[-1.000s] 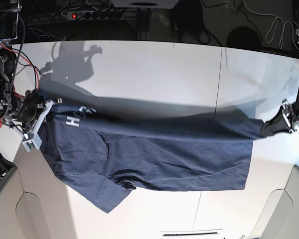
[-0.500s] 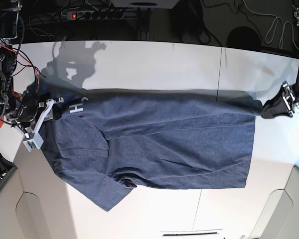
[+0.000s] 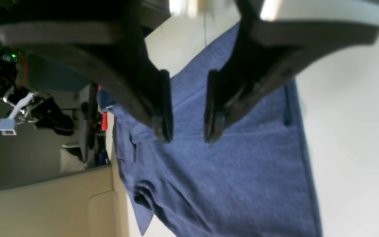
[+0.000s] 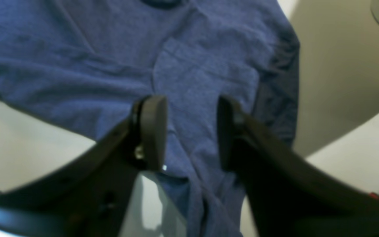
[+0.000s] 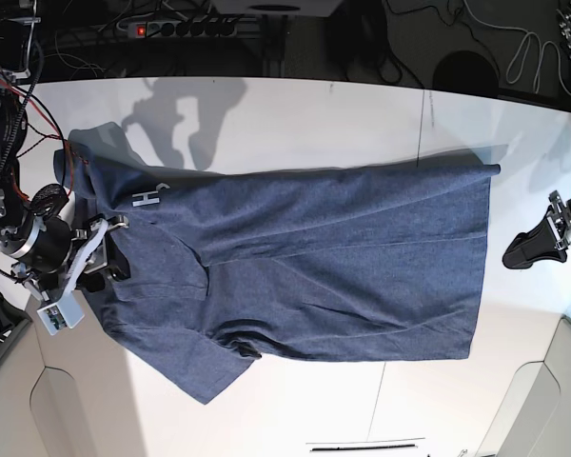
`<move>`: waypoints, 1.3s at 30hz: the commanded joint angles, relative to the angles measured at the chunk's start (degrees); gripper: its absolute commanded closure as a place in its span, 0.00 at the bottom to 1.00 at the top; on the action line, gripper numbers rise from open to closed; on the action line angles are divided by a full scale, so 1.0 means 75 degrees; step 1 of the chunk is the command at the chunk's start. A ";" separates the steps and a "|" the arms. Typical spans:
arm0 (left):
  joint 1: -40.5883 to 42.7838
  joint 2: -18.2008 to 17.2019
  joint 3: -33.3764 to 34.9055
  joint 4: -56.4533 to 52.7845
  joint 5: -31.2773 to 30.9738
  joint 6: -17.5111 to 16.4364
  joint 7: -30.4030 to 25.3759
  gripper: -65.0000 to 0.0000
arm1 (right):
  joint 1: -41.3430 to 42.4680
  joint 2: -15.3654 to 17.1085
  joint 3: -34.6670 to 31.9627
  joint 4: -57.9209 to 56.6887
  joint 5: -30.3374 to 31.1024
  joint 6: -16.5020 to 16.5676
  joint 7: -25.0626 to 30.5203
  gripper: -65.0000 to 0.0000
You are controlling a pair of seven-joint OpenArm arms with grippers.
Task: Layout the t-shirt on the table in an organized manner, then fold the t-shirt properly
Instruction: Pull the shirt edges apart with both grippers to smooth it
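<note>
The navy t-shirt [image 5: 314,276] lies spread flat across the white table [image 5: 295,124], collar end at the left and hem at the right. Part of its white lettering [image 5: 147,198] shows near the left, and one sleeve [image 5: 205,371] points toward the front. My right gripper [image 5: 109,259] is over the shirt's collar end. In the right wrist view it [image 4: 189,131] is open and empty above the cloth [image 4: 192,72]. My left gripper [image 5: 523,252] is just off the hem above bare table. In the left wrist view it [image 3: 188,131] is open and empty, with the shirt [image 3: 225,171] beyond.
A power strip and cables [image 5: 171,27] lie past the table's far edge. Beige panels stand at the front left [image 5: 19,409] and front right [image 5: 561,400] corners. A thin dark seam [image 5: 421,124] crosses the table. The right arm [image 3: 28,108] shows in the left wrist view.
Both grippers have let go of the shirt's far edge and opened. The edge has dropped and the shirt lies flat and wider. Both arms have risen a little.
</note>
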 commanded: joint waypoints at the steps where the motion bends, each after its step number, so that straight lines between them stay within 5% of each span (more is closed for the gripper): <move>1: -0.0023 0.0006 -0.0044 0.0108 -0.0102 -0.0098 -0.0251 0.72 | 0.0099 0.0038 0.0070 0.0044 -0.0149 -0.0050 0.0122 0.73; 3: 0.0117 0.0283 -0.0044 0.0108 0.0513 -0.0098 -0.0764 0.80 | 0.0099 -0.0041 0.0070 -0.0140 -0.0641 -0.0388 0.0119 1.00; 9: 0.0277 0.0988 -0.0044 0.0108 0.2363 -0.0098 -0.1754 1.00 | 0.0102 -0.0119 0.0070 -0.0752 -0.1775 -0.1399 0.0414 1.00; 25: 0.0833 0.1186 -0.0026 0.0105 0.4412 -0.0098 -0.1990 1.00 | -0.0650 -0.0093 0.0073 -0.2034 -0.1827 -0.1096 -0.0195 1.00; 39: 0.1014 0.0446 -0.0026 0.0105 0.4616 -0.0098 -0.2398 1.00 | -0.0953 0.0513 0.0070 -0.2046 -0.1816 -0.0968 -0.0076 1.00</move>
